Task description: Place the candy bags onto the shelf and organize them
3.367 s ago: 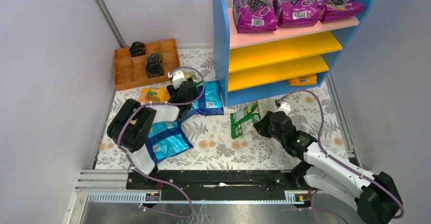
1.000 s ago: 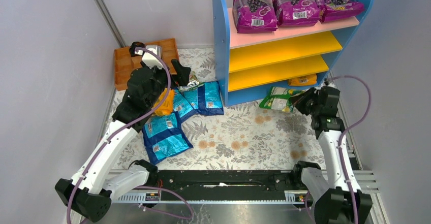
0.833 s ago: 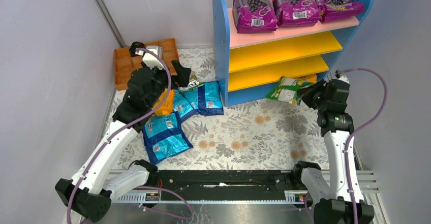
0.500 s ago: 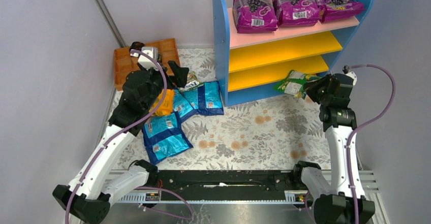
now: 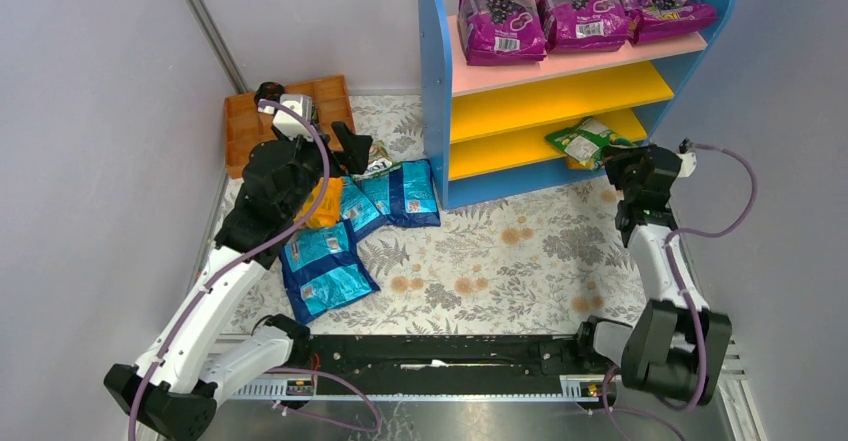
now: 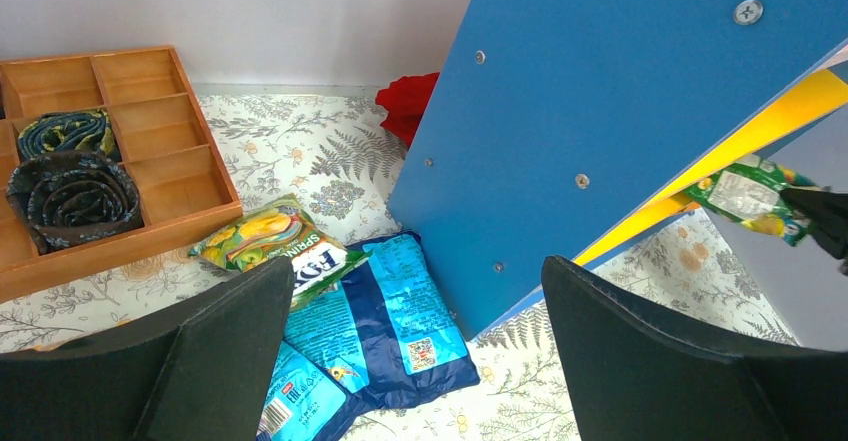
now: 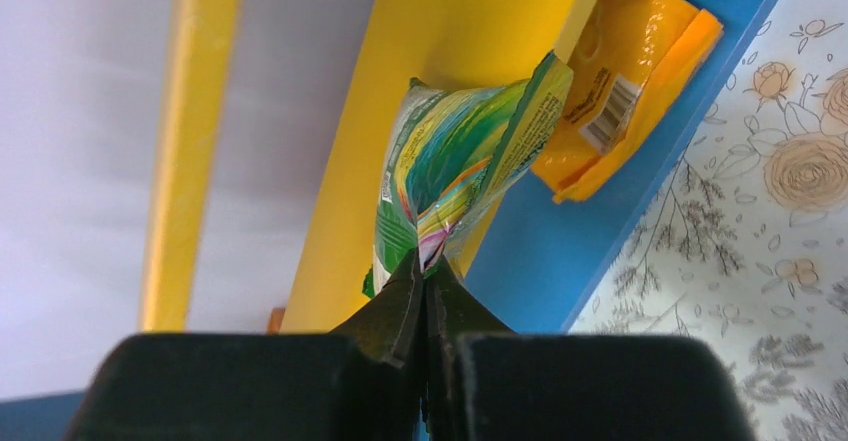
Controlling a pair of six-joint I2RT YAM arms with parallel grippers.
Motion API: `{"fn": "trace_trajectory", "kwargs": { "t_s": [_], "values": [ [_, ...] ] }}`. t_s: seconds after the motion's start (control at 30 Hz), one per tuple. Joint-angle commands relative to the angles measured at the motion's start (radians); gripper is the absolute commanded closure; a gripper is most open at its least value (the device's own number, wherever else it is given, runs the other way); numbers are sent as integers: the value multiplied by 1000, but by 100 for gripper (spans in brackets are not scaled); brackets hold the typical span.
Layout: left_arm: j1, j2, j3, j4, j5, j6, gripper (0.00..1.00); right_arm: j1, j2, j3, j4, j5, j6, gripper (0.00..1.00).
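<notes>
- We are pinching the green-yellow bag in the closed right gripper, above the lower yellow board of the shelf.
- One orange bag is lying on the bottom tier.
- The left gripper is hanging wide and empty over the blue bags, which are waiting on the mat.

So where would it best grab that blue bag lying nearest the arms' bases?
Probably by its right edge, coming down from above. The blue bag lies flat on the floral mat, so only its thin rim offers a pinch. That edge is free, while its far end crowds the other bags.
</notes>
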Motion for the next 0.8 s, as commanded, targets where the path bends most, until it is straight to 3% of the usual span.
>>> {"fn": "trace_trajectory", "kwargs": {
  "t_s": [0.0, 0.27, 0.63, 0.77],
  "values": [
    [4, 2, 1, 34, 8, 2, 1, -3, 122, -33, 422, 102, 110, 100],
    [9, 49, 5, 24, -5, 3, 1, -2, 383, 53, 565, 183, 91, 100],
    [27, 91, 2, 23, -6, -8, 1, 20, 580, 134, 672, 244, 155, 99],
    [38, 94, -7, 32, 3, -16, 1, 33, 607, 151, 642, 265, 158, 90]
  ]
}}
